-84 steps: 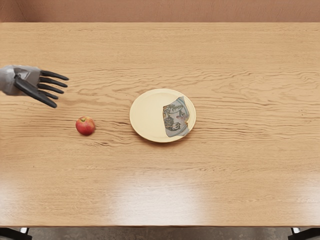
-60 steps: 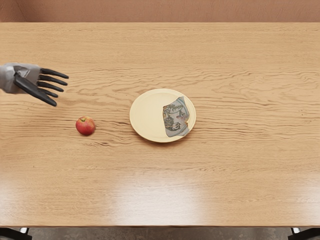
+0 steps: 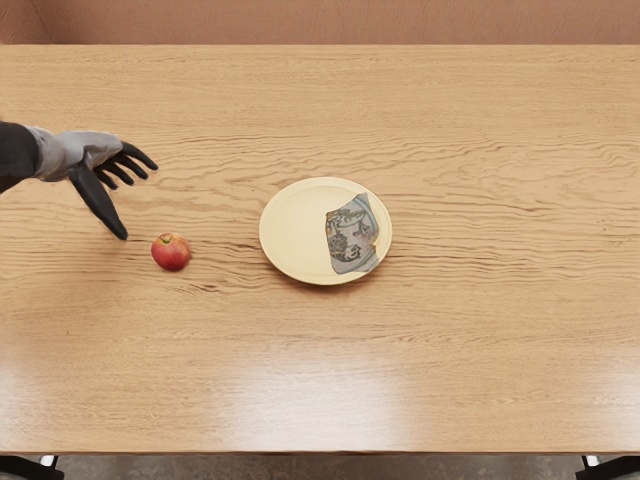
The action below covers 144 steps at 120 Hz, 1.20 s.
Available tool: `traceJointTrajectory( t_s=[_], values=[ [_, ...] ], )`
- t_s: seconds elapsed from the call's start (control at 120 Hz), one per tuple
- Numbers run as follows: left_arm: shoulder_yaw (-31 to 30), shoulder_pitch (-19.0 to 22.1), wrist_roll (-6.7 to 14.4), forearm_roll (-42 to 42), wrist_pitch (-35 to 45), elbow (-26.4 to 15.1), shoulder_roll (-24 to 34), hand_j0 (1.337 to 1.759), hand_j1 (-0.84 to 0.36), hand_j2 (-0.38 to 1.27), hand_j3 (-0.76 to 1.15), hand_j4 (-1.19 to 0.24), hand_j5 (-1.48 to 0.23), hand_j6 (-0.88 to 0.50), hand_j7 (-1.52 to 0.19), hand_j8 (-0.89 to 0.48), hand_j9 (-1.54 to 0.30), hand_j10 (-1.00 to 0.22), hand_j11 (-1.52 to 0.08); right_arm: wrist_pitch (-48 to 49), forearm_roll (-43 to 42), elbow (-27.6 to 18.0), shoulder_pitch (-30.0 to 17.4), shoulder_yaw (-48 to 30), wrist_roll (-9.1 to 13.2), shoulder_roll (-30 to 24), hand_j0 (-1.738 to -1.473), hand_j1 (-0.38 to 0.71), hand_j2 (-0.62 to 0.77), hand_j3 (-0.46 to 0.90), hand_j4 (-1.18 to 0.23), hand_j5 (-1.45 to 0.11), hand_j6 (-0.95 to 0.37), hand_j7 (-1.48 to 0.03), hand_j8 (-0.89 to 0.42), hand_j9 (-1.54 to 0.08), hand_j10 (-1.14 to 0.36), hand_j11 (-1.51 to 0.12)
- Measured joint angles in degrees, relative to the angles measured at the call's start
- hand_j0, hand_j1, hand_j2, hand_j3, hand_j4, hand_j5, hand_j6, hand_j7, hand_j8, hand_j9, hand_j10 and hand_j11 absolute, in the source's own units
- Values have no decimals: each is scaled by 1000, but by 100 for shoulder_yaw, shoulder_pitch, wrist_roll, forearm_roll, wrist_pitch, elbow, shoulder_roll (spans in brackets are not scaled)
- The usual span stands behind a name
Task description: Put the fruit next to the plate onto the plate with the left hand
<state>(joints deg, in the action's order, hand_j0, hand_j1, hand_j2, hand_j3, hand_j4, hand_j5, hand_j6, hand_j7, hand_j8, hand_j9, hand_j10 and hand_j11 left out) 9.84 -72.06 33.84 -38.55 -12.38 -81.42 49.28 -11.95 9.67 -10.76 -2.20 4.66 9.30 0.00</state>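
Note:
A small red apple lies on the wooden table, a short way left of a pale yellow plate. The plate carries a grey patterned patch on its right half. My left hand comes in from the left edge and hovers up and to the left of the apple. Its dark fingers are spread and hold nothing, and the thumb points down toward the apple, with a gap still between them. The right arm does not show.
The wooden table fills most of the view, with its far edge against a brownish wall at the top. Its near edge runs along the bottom of the picture.
My left hand has reached farther right and turned, so its thumb now points down nearer the apple. The apple and plate have not moved.

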Motion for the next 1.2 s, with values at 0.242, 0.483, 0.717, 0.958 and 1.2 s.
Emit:
traceJointTrajectory(
  t_s=[0.242,0.483,0.717,0.958,1.2],
  values=[
    [-1784,-1123,105,8,1806,-148,-851,1658,58,52,0,-249,-319,-250,-319,-250,-318,-248,-318,0,0,4,17,0,3,0,-1658,-305,-7,0,-37,-47,-37,-47,-37,-47,-37,-47],
    [-3044,-1310,115,367,3230,-541,-1139,1658,57,51,0,-248,-319,-249,-319,-249,-318,-248,-318,0,0,11,26,0,5,0,-1658,-305,-7,0,-37,-47,-37,-47,-37,-47,-37,-47],
    [-3274,-1310,116,459,3942,-831,-1527,1658,57,51,0,-247,-319,-248,-318,-248,-318,-247,-318,0,0,12,26,0,2,0,-1658,-305,-7,0,-37,-47,-37,-47,-37,-47,-37,-47],
    [-3572,-1340,116,753,4258,-902,-1675,1658,56,51,0,-247,-319,-248,-319,-248,-319,-247,-319,0,0,12,26,-2,2,0,-1658,-305,-7,0,-37,-47,-37,-47,-37,-47,-37,-47],
    [-3698,-1346,116,946,4293,-908,-1788,1658,21,56,0,-276,-357,-276,-357,-276,-357,-276,-357,0,-1,12,27,-2,2,0,-1658,-305,-7,0,-37,-47,-37,-47,-37,-47,-37,-47]
  ],
)
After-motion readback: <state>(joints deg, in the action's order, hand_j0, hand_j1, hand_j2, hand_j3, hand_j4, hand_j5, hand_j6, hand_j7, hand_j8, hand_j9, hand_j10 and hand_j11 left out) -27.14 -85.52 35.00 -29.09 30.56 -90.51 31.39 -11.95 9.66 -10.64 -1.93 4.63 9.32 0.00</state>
